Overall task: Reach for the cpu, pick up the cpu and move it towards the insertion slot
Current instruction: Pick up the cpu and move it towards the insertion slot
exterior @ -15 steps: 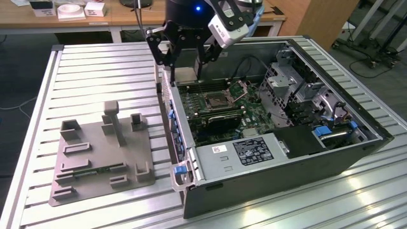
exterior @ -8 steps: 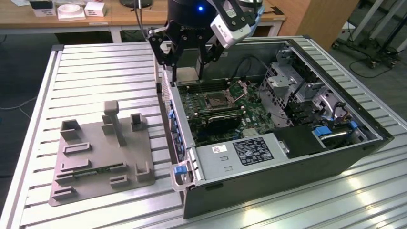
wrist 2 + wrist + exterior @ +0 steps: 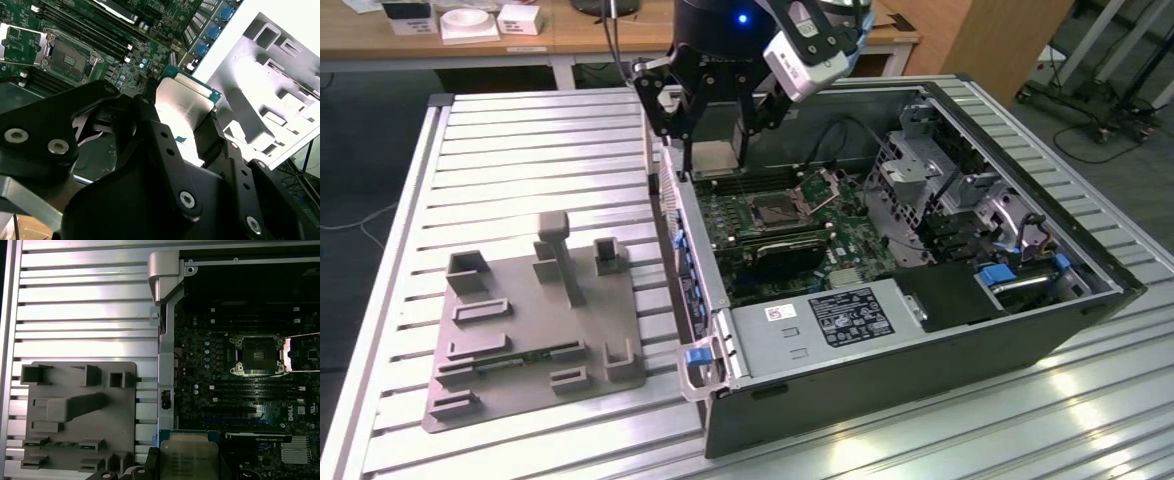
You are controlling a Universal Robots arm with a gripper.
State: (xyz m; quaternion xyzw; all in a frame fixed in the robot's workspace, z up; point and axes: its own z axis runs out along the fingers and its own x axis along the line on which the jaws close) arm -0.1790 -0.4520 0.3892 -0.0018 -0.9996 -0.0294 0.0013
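Observation:
My gripper (image 3: 715, 160) is shut on the cpu (image 3: 716, 157), a flat square chip with a pale metal top, held in the air above the left wall of the open computer case. In both wrist views the cpu (image 3: 184, 100) (image 3: 189, 456) sits clamped between the black fingers (image 3: 165, 145). The insertion slot (image 3: 775, 210) is a square metal-framed socket with a dark centre on the green motherboard, its frame plate (image 3: 304, 354) hinged open. The slot (image 3: 69, 56) (image 3: 257, 355) lies a short way off from the held chip, further into the case.
A grey plastic fixture (image 3: 534, 320) (image 3: 75, 410) with raised blocks lies on the slatted metal table at the exterior view's left, a green memory stick (image 3: 64, 442) in it. The case's side wall (image 3: 678, 235) stands between fixture and motherboard. A white-labelled silver-grey box (image 3: 849, 316) sits in the case front.

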